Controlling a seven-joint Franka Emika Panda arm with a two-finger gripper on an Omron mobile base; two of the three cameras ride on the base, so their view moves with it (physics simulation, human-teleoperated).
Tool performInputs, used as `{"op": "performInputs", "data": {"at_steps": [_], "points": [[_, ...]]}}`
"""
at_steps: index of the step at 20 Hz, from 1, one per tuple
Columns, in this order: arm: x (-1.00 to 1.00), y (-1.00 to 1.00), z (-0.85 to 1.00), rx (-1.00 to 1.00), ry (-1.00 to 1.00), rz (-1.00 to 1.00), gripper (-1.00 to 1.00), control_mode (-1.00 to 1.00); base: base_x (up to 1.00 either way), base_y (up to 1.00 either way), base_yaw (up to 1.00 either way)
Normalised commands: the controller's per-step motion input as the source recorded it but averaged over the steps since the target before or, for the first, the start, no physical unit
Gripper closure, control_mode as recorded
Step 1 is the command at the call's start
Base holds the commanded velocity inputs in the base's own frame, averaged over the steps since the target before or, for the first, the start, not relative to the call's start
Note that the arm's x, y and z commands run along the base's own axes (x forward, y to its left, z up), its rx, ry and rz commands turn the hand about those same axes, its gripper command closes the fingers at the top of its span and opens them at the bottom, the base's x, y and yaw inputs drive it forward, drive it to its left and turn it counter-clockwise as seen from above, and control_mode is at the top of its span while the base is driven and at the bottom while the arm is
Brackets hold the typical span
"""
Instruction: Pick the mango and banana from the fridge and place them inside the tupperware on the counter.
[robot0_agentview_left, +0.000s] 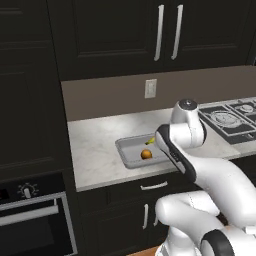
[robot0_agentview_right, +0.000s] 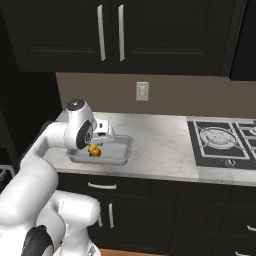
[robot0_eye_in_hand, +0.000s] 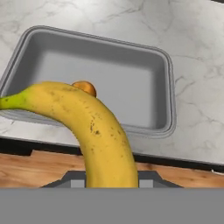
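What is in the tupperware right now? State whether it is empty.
Not empty. The tupperware holds the mango, resting on its floor. The banana is not in it yet: the gripper holds it above.

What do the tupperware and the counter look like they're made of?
The tupperware looks like matte grey plastic, though it could be metal: an even, dull surface, a rolled rim and rounded corners. The counter looks like polished marble or a similar stone: light grey with darker veins running through it.

We count 1 banana (robot0_eye_in_hand: 94, 131), 1 mango (robot0_agentview_left: 146, 154), 1 tupperware (robot0_eye_in_hand: 155, 105) — and 1 counter (robot0_agentview_right: 160, 145) — nothing doubled.
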Motion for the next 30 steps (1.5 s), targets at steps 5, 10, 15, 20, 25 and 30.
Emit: {"op": "performInputs", "data": {"at_steps": [5,10,15,20,25,30], "points": [[0.39,0.0,-0.36,0.0,0.0,-0.03,1.0,-1.0,0.0,0.0,0.0],[0.37,0.0,-0.34,0.0,0.0,-0.03,1.0,-1.0,0.0,0.0,0.0],[0.38,0.0,-0.31,0.0,0.0,-0.02,1.0,-1.0,0.0,0.0,0.0],[0.43,0.0,-0.22,0.0,0.0,-0.01,1.0,-1.0,0.0,0.0,0.0],[0.45,0.0,-0.17,0.0,0.0,0.0,1.0,-1.0,0.0,0.0,0.0],[0.4,0.0,-0.18,0.0,0.0,0.0,1.0,-1.0,0.0,0.0,0.0]]}}
